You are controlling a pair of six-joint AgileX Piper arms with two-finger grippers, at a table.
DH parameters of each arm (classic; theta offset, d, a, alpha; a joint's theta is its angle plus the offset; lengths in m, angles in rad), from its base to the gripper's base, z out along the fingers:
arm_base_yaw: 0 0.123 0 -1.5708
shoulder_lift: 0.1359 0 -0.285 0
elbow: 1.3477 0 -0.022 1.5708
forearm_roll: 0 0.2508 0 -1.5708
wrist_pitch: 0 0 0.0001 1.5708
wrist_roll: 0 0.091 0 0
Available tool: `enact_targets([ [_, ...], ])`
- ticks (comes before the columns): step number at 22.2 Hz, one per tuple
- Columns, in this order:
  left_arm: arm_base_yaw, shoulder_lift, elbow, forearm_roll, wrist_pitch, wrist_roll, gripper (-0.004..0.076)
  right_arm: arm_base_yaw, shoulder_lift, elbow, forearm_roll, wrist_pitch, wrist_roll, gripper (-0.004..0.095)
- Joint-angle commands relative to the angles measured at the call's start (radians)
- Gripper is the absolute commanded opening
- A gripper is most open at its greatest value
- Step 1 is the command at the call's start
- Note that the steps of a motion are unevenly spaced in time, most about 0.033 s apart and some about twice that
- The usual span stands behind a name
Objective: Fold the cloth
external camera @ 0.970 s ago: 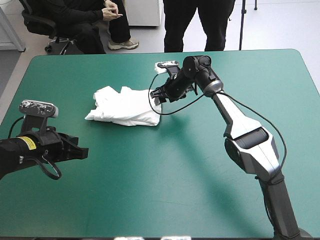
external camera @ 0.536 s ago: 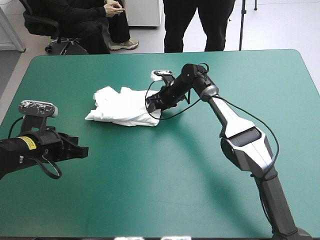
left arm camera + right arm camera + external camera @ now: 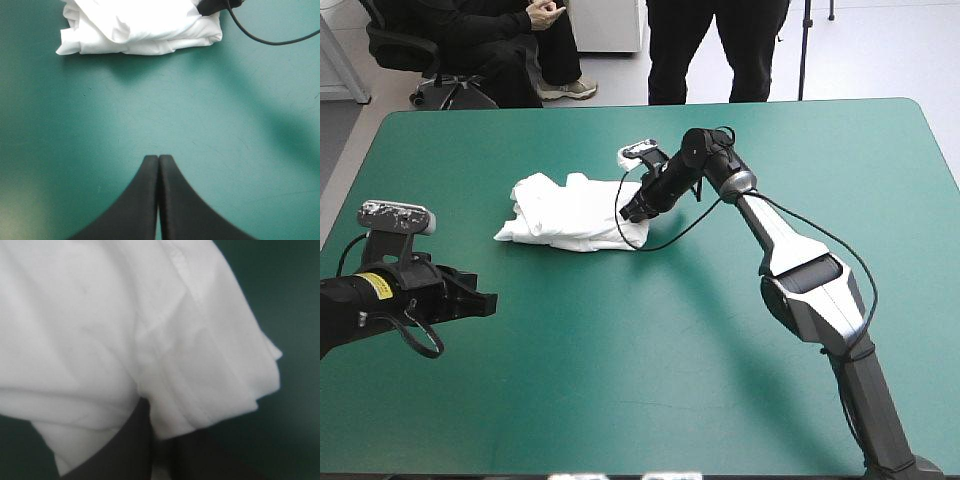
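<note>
Right pincer (image 3: 634, 207): pinching edge of crumpled white T-shirt (image 3: 568, 212)
Left pincer (image 3: 158, 160): pressed together, over bare cover
Table (image 3: 650, 360): teal-green cover

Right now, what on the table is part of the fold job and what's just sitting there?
In the job: T-shirt, a white bundle; right tool, shut on its edge.
Not in it: left tool, shut, apart from the T-shirt; teal-green cover.

the t-shirt (image 3: 575, 212) is soft matt cloth (creased), the teal-green cover (image 3: 620, 380) smooth.
</note>
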Motion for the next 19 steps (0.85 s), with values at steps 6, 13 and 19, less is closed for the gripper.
enact_targets([
  [6, 0.001, -0.003, -0.022, -0.045, -0.045, -0.019, -0.0017, -0.034, -0.187, 0.217, -0.109, 0.026, 0.009, -0.0017],
  [13, 0.001, -0.003, -0.022, -0.065, -0.024, -0.019, -0.0017, -0.178, -0.351, 0.435, -0.225, -0.028, 0.065, -0.0017],
  [19, 0.001, -0.003, -0.022, -0.065, -0.047, -0.019, -0.0017, -0.348, -0.528, 0.648, -0.378, -0.123, 0.139, -0.0017],
])
